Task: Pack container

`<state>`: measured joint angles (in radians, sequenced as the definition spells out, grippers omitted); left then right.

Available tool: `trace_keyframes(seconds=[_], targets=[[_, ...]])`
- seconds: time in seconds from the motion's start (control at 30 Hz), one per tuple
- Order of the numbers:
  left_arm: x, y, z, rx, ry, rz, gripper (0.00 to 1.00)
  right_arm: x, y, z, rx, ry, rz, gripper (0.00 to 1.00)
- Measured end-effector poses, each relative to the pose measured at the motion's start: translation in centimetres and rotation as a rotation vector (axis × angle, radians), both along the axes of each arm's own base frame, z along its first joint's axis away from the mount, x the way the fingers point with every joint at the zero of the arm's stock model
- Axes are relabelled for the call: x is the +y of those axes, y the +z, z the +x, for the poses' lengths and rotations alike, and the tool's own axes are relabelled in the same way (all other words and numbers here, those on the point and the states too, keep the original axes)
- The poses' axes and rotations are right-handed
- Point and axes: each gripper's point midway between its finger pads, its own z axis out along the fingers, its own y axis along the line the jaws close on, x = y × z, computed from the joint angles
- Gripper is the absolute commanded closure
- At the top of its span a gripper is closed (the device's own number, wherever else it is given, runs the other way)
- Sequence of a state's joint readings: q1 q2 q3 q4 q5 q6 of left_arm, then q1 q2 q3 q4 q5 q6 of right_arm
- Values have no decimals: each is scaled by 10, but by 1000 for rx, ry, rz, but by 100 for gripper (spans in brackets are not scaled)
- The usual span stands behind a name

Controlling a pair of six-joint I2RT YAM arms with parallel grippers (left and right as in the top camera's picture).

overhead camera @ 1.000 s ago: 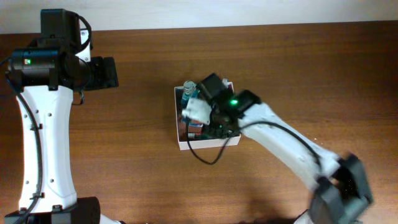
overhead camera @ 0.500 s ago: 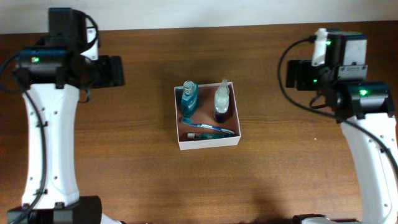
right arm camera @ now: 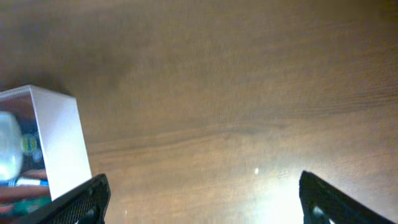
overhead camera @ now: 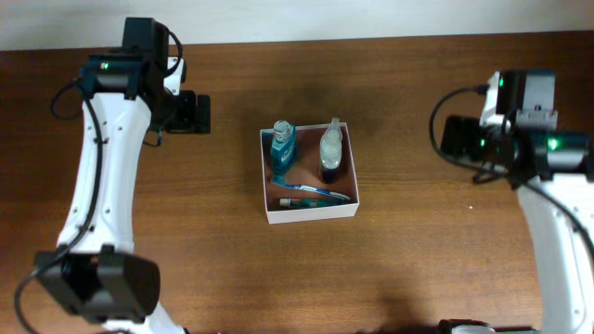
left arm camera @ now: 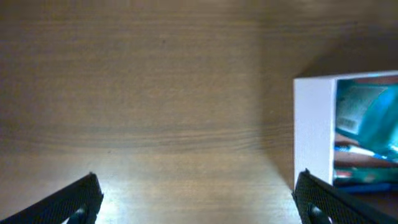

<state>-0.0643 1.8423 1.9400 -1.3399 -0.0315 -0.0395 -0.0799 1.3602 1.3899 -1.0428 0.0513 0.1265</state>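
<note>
container (overhead camera: pixel 311 212) x1 | teal bottle (overhead camera: pixel 282 148) + clear bottle (overhead camera: pixel 331 152) = 2 bottles | toothbrush (overhead camera: pixel 318 192) x1

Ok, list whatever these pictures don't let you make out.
Labels on the teal bottle and clear bottle: too small overhead, blurred in wrist views.
Small item beside the toothbrush: overhead, too small to identify.
Container: cut off by the right edge in left wrist, the left edge in right wrist.
Left tool and right tool: only fingertips show, cut off by each wrist view's bottom edge.
</note>
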Motion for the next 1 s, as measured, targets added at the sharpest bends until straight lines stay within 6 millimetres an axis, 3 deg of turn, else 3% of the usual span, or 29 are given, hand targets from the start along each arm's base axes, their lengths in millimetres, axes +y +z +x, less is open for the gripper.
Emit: trace_keyframes(seconds=[0.13, 0.17, 0.23, 0.33, 0.37, 0.47, 0.67, 1.0], targets=[[-3, 25, -21, -141, -27, -27, 0, 4, -9, -45, -63, -6, 5, 9], [-4, 29, -35, -166, -34, -35, 0, 5, -11, -55, -89, -8, 5, 3], [-6, 36, -59, -261, -45, -56, 0, 8, -23, -80, -109, -16, 12, 2], [-9, 28, -103, -379, -66, -77, 0, 12, -47, -113, -127, -42, 38, 1], [-10, 16, -124, -420, -73, -86, 0, 12, -53, -122, -138, -49, 43, 1], [-8, -9, -158, -486, -71, -97, 0, 13, -53, -132, -190, -58, 47, 1], [-5, -30, -190, -525, -72, -99, 0, 19, -54, -133, -199, -39, 76, 1], [-4, -44, -203, -453, -70, -96, 0, 21, -58, -132, -185, -35, 84, 1]])
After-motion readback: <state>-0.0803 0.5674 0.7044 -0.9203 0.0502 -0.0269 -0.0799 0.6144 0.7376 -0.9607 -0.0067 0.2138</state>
